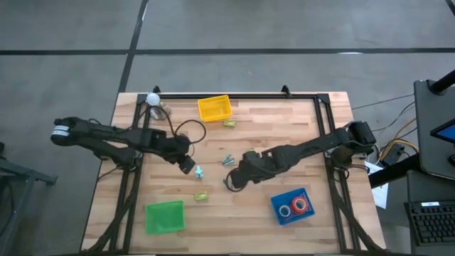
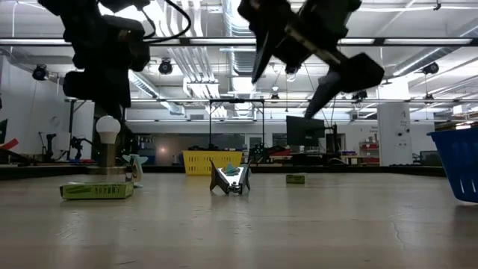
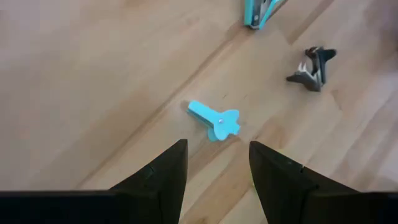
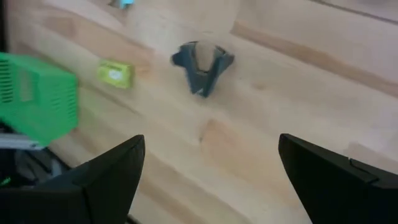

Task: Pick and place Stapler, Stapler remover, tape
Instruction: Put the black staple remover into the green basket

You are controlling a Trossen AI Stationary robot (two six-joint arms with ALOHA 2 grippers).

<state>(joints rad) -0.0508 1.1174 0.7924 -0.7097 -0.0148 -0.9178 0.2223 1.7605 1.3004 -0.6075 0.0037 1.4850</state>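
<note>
High view: my left gripper (image 1: 190,168), fingers parted, hovers by the small teal plastic staple remover (image 1: 199,172); right gripper (image 1: 233,183) spread wide, seemingly empty; red and white tape rolls (image 1: 293,207) sit in the blue bin (image 1: 279,200).

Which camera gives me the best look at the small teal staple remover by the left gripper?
Left wrist view: the teal staple remover lies unobstructed just ahead of the open left gripper. High view shows it tiny; elsewhere it's less clear.
</note>
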